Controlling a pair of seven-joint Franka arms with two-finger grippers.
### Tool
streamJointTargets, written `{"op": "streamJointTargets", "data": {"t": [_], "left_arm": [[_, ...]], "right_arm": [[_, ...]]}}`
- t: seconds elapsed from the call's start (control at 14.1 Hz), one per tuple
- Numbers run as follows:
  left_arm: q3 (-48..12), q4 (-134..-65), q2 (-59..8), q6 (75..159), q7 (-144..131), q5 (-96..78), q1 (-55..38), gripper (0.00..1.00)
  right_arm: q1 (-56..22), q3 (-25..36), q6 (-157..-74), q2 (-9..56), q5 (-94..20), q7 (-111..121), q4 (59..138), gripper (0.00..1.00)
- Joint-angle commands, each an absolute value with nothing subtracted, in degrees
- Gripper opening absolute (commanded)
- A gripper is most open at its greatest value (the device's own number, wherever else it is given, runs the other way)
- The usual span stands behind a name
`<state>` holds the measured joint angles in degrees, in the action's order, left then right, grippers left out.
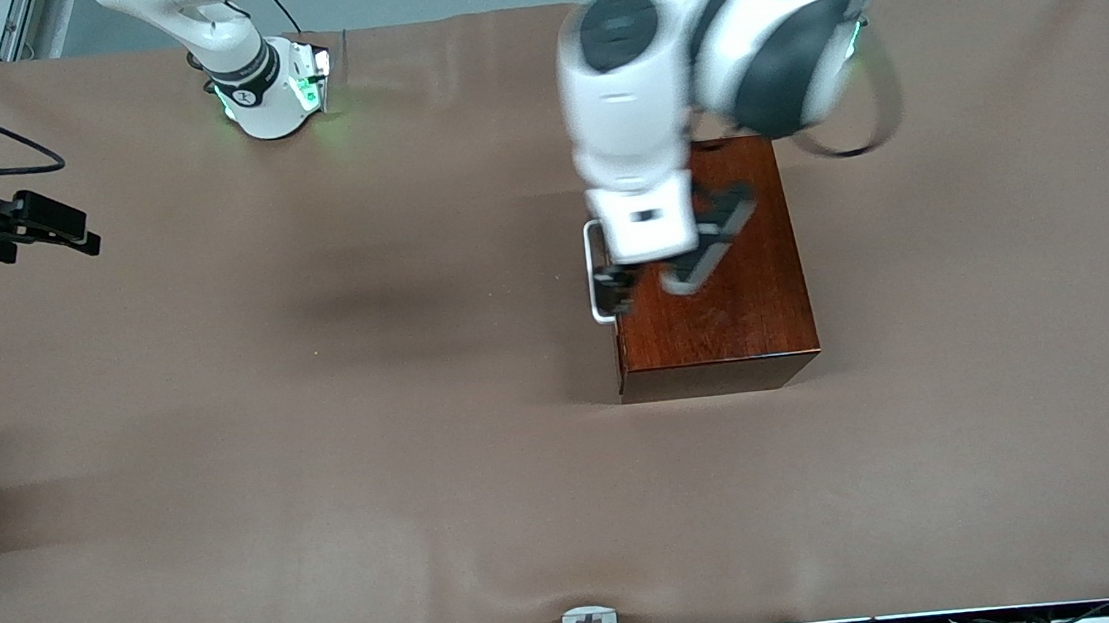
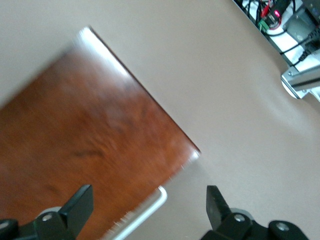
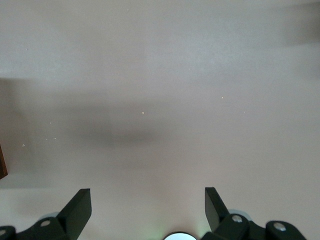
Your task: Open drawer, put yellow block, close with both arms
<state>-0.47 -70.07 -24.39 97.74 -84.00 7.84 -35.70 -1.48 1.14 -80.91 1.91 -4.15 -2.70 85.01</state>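
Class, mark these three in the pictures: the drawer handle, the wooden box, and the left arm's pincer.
drawer handle (image 1: 594, 278): front view, on the white bar's long side.
wooden box (image 1: 746, 315): front view, on its glossy top.
left pincer (image 2: 150, 205): left wrist view, midway between its open fingertips, over the handle.

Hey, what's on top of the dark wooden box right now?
Nothing rests on the box. The left claw, fingers open, hangs over its edge above the white handle. The arm covers part of the lid. The drawer is shut, so its inside is hidden.
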Motion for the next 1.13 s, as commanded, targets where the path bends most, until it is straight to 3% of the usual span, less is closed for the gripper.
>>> {"op": "streamJointTargets", "data": {"t": [0.0, 0.21, 0.57, 1.06], "left_arm": [[-1.1, -73.3, -17.5, 91.8, -70.0, 4.2, -28.7, 1.0], [-1.1, -75.7, -11.4, 84.3, -50.0, 2.4, -20.2, 1.0], [-1.0, -87.6, 0.2, 84.1, -26.9, 2.5, -9.6, 1.0], [-2.6, -91.8, 5.4, 84.1, -8.6, 2.7, 0.9, 1.0]], "right_arm": [[-0.5, 0.2, -80.1, 0.2, -2.9, -1.7, 86.8, 1.0], [-0.5, 0.2, -80.5, 0.3, -2.9, -1.5, 86.7, 1.0], [-0.5, 0.2, -80.7, 0.4, -2.9, -1.1, 86.6, 1.0], [0.0, 0.3, -80.6, 0.5, -3.0, 0.1, 86.6, 1.0]]}}
